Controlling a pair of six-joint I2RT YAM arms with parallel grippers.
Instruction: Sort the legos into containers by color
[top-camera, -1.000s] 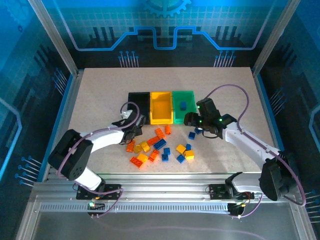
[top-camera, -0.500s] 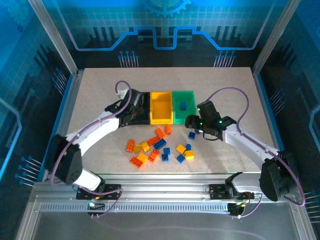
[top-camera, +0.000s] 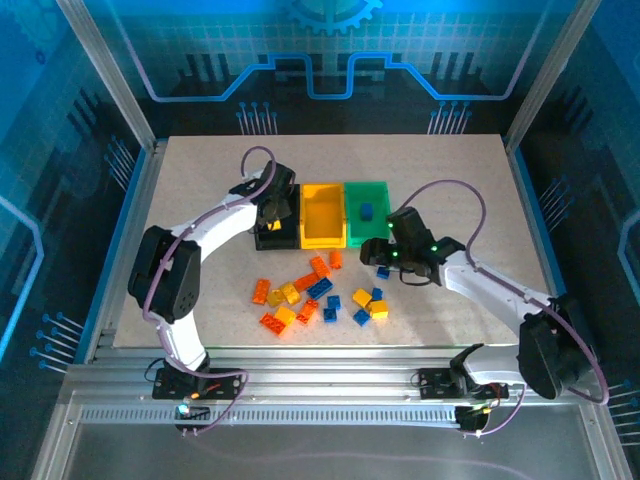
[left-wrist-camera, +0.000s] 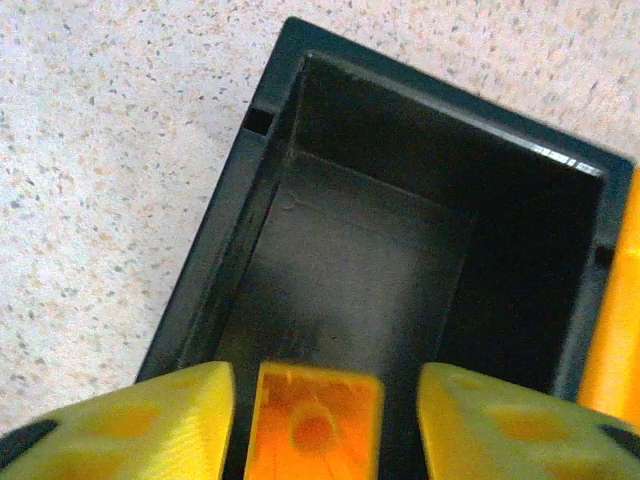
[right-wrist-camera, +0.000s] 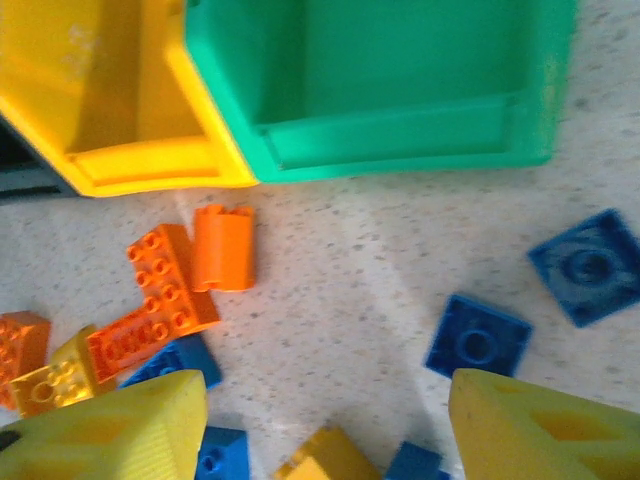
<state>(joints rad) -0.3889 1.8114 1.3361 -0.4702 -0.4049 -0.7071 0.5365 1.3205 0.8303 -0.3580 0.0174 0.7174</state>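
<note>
Left gripper (top-camera: 275, 212): in the top view it sits upper left of centre, over the black bin (top-camera: 274, 241).
Left fingers (left-wrist-camera: 150, 420): opening, having just let go of an orange brick (left-wrist-camera: 316, 425). In the left wrist view the brick is at the bottom edge, between the two yellow pads and touching neither.
Orange brick's place: above the bin's open top, at its near end. The dark floor of the black bin (left-wrist-camera: 250, 190) lies behind it in that view.
Right gripper (top-camera: 386, 256): right of centre in the top view, just below the green bin (top-camera: 367, 238) and well above the table (top-camera: 450, 170).
Right fingers (right-wrist-camera: 110, 430): spread wide, gripping nothing, one in each bottom corner of the right wrist view.
Bricks between the right fingers: a yellow brick (right-wrist-camera: 318, 458) at bottom centre, with blue bricks beside it. Touching either pad: cannot tell.
Bricks beyond the right fingers: two blue plates (right-wrist-camera: 478, 345) at centre right and orange bricks (right-wrist-camera: 222, 247) at centre left, all apart from the pads.
Bins: black, yellow bin (top-camera: 322, 241) and green, joined in a row left to right.
Green bin's content: one blue brick (top-camera: 366, 211).
Loose legos (top-camera: 300, 295): scattered on the table below the bins, in the lower middle of the top view.
</note>
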